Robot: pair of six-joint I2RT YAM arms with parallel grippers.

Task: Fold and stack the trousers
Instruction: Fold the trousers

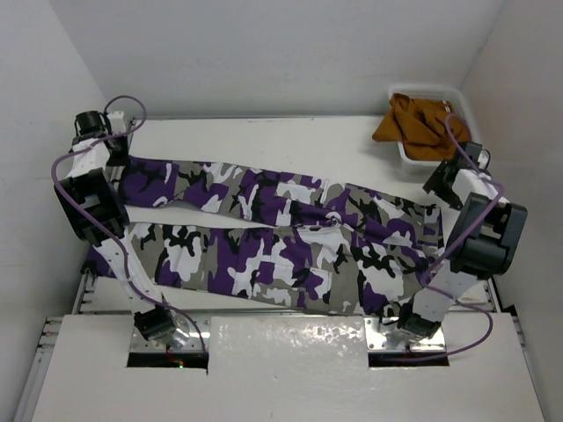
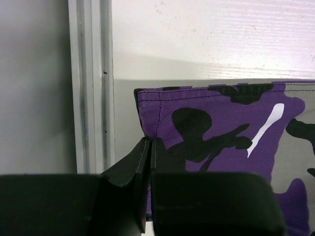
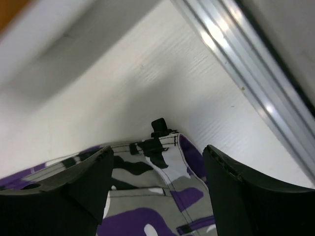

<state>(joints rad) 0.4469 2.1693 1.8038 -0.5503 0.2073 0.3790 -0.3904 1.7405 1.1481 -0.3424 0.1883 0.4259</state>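
The trousers (image 1: 290, 242) lie spread flat across the table (image 1: 264, 141), both legs running to the left and the waist to the right, the two legs side by side with a narrow strip of bare surface between them. They are soft, light cloth and far larger than either gripper. They will likely sag and drag rather than hold a shape, so a fold needs grips at stitched edges, which give more to bite on than the open panels. The hem (image 2: 206, 89) of the far leg and the waistband corner look like the best points.

The left gripper (image 2: 150, 143) sits at the left edge of that hem with its jaws pressed together. Whether any cloth is caught between them cannot be told from its wrist view. The right gripper (image 3: 157, 151) hangs over the waistband corner with its jaws standing wide apart, either side of a small black tab (image 3: 157, 129), holding nothing.

The table is white, matte and looks smooth, so the cloth should slide easily when pulled. An aluminium rail (image 2: 91, 83) borders it, and plain pale walls close in on three sides. At the far right corner a white bin (image 1: 457, 97) holds an orange-brown garment (image 1: 413, 123), well apart from the legs but near the waist.
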